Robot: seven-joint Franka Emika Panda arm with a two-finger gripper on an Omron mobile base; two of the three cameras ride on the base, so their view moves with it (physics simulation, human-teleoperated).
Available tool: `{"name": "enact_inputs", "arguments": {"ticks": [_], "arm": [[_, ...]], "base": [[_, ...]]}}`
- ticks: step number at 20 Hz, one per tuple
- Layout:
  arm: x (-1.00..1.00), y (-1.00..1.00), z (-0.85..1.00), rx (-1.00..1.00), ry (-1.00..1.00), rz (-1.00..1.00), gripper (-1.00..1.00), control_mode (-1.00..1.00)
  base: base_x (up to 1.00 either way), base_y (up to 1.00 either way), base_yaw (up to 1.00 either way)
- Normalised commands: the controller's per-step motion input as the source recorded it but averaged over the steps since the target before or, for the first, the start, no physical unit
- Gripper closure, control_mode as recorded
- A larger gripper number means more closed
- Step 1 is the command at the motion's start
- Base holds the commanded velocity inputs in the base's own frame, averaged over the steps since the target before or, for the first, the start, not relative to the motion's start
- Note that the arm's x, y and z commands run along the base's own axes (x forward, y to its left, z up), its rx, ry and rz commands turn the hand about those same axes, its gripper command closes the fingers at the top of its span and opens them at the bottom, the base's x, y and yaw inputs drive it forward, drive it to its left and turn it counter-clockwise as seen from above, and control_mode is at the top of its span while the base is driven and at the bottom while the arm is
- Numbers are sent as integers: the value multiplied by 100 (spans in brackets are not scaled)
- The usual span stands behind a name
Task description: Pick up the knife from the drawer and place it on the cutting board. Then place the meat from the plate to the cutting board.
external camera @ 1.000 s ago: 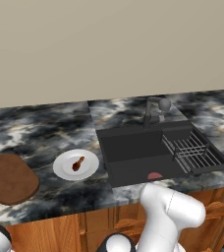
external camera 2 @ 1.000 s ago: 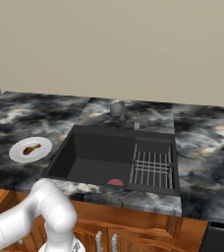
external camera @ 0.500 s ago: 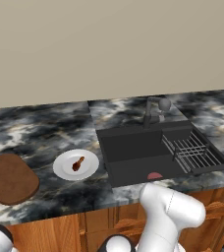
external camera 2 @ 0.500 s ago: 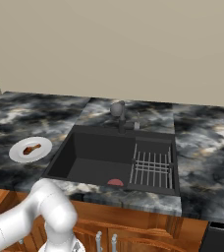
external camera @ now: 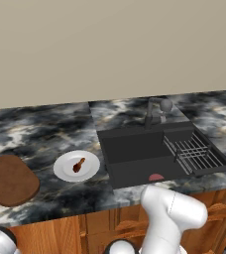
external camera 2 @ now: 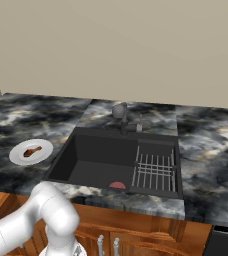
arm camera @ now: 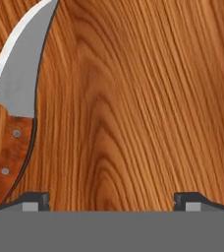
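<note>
Hand view: the knife point(arm camera: 13, 106) lies flat on the wooden floor of the drawer point(arm camera: 133, 98), its grey blade curving away from the camera and its riveted reddish-brown handle nearest it. The gripper point(arm camera: 111, 202) hangs close above the drawer floor with its jaws spread to their widest and nothing between them. The knife sits off-centre, its handle just beside one of the fingertips point(arm camera: 35, 201) and the rest of the span over bare wood.

The step in hand appears to be the first: reaching into the drawer for the knife, which is not yet grasped. The next move probably calls for shifting the hand sideways toward the handle until the handle lies between the jaws, then lowering and closing.

Base views, taking the sink point(external camera: 135, 154) as landmark: the plate point(external camera: 76, 166) rests on the counter point(external camera: 35, 134) just beside the sink's edge, with the meat point(external camera: 78, 164) on it. The cutting board point(external camera: 10, 179) lies beyond the plate, further from the sink, bare. A faucet point(external camera: 154, 111) stands behind the basin, a wire rack point(external camera: 194, 154) occupies its far side, and a pink-red lump point(external camera: 156, 177) lies at its front. The counter is dark marbled stone over wooden cabinet doors point(external camera 2: 136, 235), backed by a plain beige wall point(external camera 2: 116, 50).
</note>
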Motion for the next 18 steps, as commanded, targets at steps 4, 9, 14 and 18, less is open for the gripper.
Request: {"name": "enact_inputs", "arguments": {"ticks": [4,9,14,18], "arm": [[1,0,-1,10,0,9,-100,-100],[5,0,-3,9,0,8,-100,-100],[12,0,-8,7,0,6,-100,-100],[15,0,-8,6,0,4,-100,-100]], "base": [[0,0,0],[0,0,0],[0,0,0],[0,0,0]]}}
